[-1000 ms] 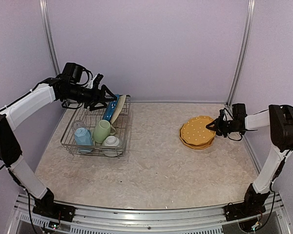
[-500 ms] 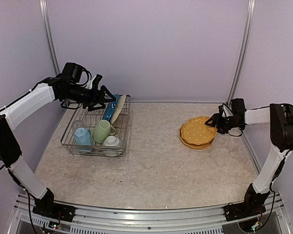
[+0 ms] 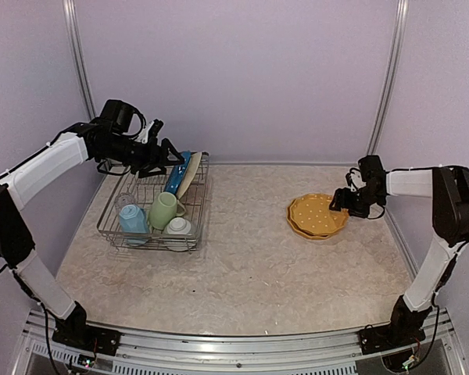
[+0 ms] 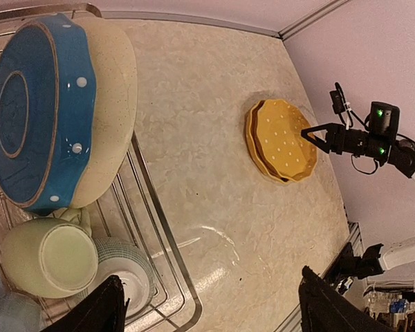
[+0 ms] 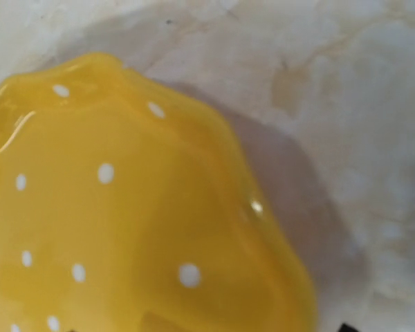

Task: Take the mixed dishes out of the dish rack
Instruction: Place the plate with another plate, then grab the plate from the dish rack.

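1. Eight dishes are counted: six in the dish rack [image 3: 144, 190] at the left of the table [image 3: 250, 266] and two outside it.
2. The rack holds one blue plate [image 3: 174, 176], one cream plate [image 3: 190, 173], one green mug [image 3: 165, 209], one blue cup [image 3: 133, 221], one white cup [image 3: 178, 226] and one clear glass [image 3: 125, 201].
3. The blue and cream plates are stood on edge at the far right end of the rack, face to face and touching. The cream plate is on the side nearer the table centre.
4. The mug and the two cups are set in the near half of the rack. The glass is placed just behind the blue cup.
5. Two yellow dotted plates [image 3: 317, 217] are stacked on the table at the right, well apart from the rack.
6. The left gripper [image 3: 170, 154] is held above the far end of the rack, just beside the top edge of the blue plate. Its fingers [image 4: 100, 311] are spread wide and nothing is held.
7. The right gripper [image 3: 338, 201] is positioned at the far right edge of the yellow stack. The right wrist view is filled by the scalloped rim of the top plate. The jaws are wide open and still opening, and the rim is not gripped.
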Robot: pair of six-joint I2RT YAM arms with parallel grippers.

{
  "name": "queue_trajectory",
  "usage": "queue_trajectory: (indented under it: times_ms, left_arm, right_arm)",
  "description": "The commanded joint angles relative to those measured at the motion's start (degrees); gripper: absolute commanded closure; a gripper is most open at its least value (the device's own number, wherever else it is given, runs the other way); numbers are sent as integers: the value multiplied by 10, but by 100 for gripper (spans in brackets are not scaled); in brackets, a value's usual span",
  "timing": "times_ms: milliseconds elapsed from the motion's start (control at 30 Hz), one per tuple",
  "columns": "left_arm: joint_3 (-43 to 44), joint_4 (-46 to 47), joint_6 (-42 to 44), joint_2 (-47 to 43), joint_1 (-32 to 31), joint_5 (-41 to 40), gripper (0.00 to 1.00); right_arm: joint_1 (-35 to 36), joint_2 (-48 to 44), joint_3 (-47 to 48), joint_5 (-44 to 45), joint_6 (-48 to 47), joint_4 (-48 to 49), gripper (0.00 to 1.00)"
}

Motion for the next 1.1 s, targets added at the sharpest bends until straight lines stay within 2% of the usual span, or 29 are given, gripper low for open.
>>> queue_trajectory:
  times_ms: [0,167,400,500,867,1067]
  left_arm:
    - [18,-18,15,-1,-9,-25,18]
    - [21,-27,26,6,-16,-62,18]
    - [35,-48,42,28,-31,-161,15]
    - [63,-70,39,53,-37,-219,14]
    - [310,-213,32,226,-78,-418,16]
    - [414,-259,46,310,-96,-476,19]
  right_arm:
    - [8,-44,12,51,-22,-29,20]
    - [17,-84,1,86,-28,-42,16]
    - [43,-178,-95,105,-31,2,11]
    - [43,-204,-112,162,-38,-11,10]
    - [43,-268,-152,145,-42,0,10]
    - [43,-278,-168,137,-40,8,10]
